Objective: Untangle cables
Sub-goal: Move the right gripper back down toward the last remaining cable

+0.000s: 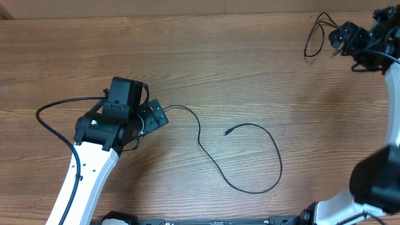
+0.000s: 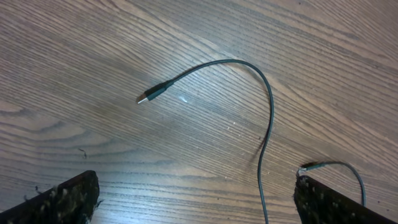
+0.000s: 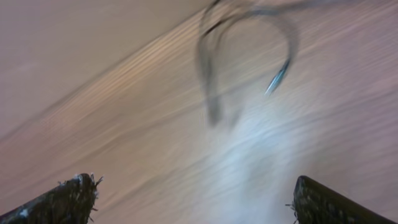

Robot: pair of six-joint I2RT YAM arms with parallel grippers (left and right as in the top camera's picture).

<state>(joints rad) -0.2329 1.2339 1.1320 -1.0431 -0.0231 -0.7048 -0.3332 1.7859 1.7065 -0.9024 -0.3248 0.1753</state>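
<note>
One long black cable (image 1: pixel 209 159) lies loose on the wooden table in an open curve, and its free plug tip (image 1: pixel 227 132) points left. Its other end runs to my left gripper (image 1: pixel 156 115). In the left wrist view the cable (image 2: pixel 268 106) arcs to a silver plug tip (image 2: pixel 144 98) and passes between my open fingers (image 2: pixel 199 202), close to the right one. A second black cable (image 1: pixel 315 34) forms a small loop at the far right, just left of my right gripper (image 1: pixel 340 39). In the blurred right wrist view that loop (image 3: pixel 211 68) lies beyond my open, empty fingers (image 3: pixel 199 199).
The table's far edge (image 1: pixel 187 14) runs along the top of the overhead view. The left arm's own thick black wire (image 1: pixel 50 109) loops out to the left. A thin wire (image 2: pixel 342 167) curls by the left gripper's right finger.
</note>
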